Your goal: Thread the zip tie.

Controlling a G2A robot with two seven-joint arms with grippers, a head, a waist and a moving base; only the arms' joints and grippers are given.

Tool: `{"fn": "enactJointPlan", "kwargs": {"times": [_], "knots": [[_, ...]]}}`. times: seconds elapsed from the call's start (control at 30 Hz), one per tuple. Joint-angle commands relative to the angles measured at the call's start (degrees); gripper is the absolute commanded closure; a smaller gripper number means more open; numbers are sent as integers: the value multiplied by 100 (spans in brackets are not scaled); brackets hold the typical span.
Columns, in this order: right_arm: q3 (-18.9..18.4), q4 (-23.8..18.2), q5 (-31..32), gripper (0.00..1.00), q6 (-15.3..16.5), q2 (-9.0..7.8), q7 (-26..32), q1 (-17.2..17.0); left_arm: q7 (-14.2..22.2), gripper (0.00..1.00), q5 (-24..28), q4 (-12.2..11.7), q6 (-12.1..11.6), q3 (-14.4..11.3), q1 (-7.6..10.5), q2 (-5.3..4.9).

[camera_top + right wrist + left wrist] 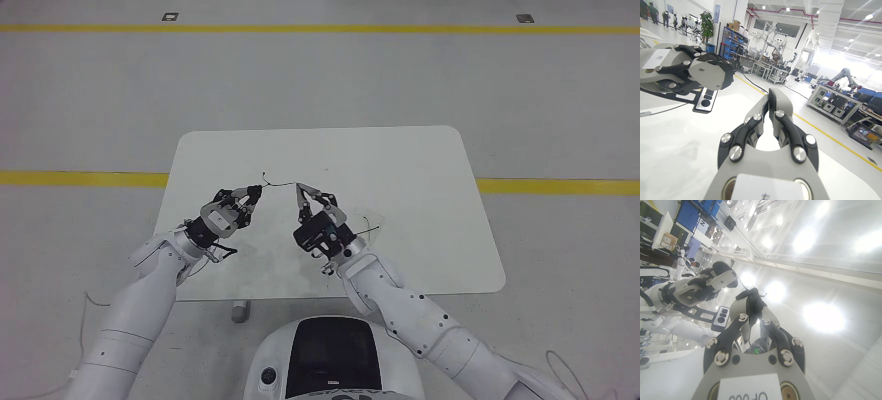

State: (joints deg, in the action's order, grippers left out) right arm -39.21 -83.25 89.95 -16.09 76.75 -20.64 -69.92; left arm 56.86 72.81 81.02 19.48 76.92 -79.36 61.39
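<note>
Found both arms raised over the near middle of the white table (420,170), tips turned toward each other and set close, a small gap left between. Saw the left gripper (254,193) clamped on the zip tie (281,183), a thin black strand. Traced that strand in the left wrist view down between the two fingers (737,307) toward the palm, with a dark lump, seemingly the tie's head, at the very tips and a short hooked end poking out just past them. Followed the strand from there across the gap to the right gripper (302,192), a short line held above the tabletop. Noted the right gripper's pads (771,98) pressed flat together, no daylight between; could not make out the strand itself in the right wrist view, but saw it meet those tips both from above and from the left wrist camera, so took it as pinched there too. Could not judge any threading of tail through head. Noted a thin dark curl (368,224) just beside the right wrist, apart from the held tie; could not tell whether lying on the table or part of the arm. Beyond the table, noted pale floor with a yellow line (560,186) passing behind it on both sides and another along the far edge of the view from above.
</note>
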Motion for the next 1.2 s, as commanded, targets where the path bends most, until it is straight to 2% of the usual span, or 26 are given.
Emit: {"fn": "enactJointPlan", "kwargs": {"times": [0.0, 1.17], "knots": [[-3, -12, 0, 100, -1, -11, 8, -3, 0, 100, 0, 0, 0, 0, 0, 0], [-139, -178, 0, 100, -110, -169, 191, -113, 0, 100, 0, 0, 0, 0, 0, 0]]}}
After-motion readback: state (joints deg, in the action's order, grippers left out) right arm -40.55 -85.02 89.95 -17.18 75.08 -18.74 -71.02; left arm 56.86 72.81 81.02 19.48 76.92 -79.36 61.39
